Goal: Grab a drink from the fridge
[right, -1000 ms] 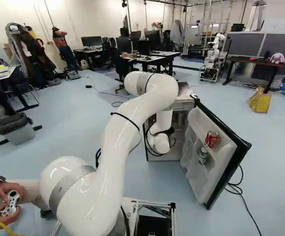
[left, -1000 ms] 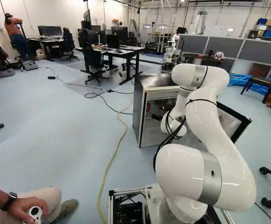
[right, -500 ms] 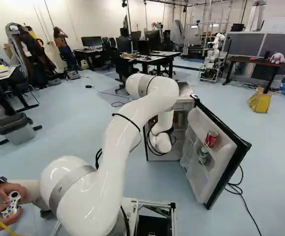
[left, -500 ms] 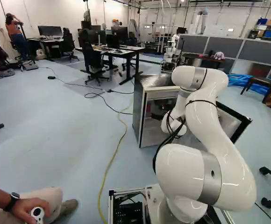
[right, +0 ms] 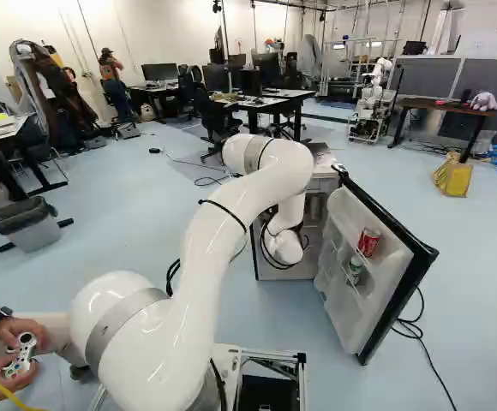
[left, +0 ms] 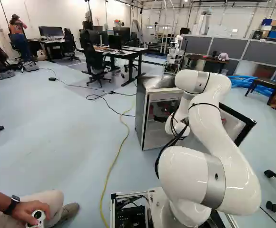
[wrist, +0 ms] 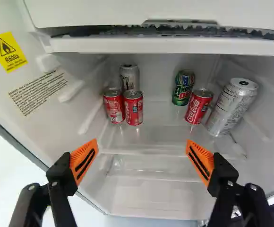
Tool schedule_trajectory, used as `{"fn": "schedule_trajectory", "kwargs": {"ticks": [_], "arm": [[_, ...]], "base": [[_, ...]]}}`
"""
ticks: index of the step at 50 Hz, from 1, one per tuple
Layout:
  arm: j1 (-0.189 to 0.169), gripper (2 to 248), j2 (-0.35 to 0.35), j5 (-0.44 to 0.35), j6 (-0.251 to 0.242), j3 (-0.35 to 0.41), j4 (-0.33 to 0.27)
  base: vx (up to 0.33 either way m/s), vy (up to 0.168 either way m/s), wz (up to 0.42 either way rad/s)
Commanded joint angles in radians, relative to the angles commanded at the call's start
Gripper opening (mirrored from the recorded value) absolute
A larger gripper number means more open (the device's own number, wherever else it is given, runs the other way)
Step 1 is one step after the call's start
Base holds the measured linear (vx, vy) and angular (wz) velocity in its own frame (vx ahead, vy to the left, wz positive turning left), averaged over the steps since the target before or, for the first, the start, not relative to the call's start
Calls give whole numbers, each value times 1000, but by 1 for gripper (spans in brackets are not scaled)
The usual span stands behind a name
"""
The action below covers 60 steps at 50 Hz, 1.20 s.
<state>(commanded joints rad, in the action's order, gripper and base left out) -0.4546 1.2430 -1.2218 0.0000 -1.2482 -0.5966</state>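
- The fridge (left: 139,111) stands open on the blue floor (left: 57,142).
- Three red soda cans (wrist: 133,112), a green can (wrist: 183,87) and two silvery cans (wrist: 231,108) stand on its shelf (wrist: 158,136), ahead.
- The fingers (wrist: 84,161) are wide apart.

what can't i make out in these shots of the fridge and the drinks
- Wrist view: the base of the rear silver can, hidden behind the two red cans.
- Wrist view: whatever is behind the white panel, which covers it.
- Left base view: much of the fridge interior, behind the arm.
- Right base view: the lettering on the green door can, too small.
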Motion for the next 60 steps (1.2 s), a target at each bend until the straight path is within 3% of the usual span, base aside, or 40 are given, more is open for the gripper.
{"fn": "schedule_trajectory", "kwargs": {"ticks": [27,45,46,50,51,60], "arm": [[19,247,57,36,0,-109,-1],[21,243,63,46,0,-122,-1],[21,230,63,46,0,-122,-1],[21,230,63,46,0,-122,-1],[21,217,63,46,0,-122,-1],[21,206,63,46,0,-122,-1]], "base": [[0,0,0],[0,0,0],[0,0,0],[0,0,0],[0,0,0],[0,0,0]]}}
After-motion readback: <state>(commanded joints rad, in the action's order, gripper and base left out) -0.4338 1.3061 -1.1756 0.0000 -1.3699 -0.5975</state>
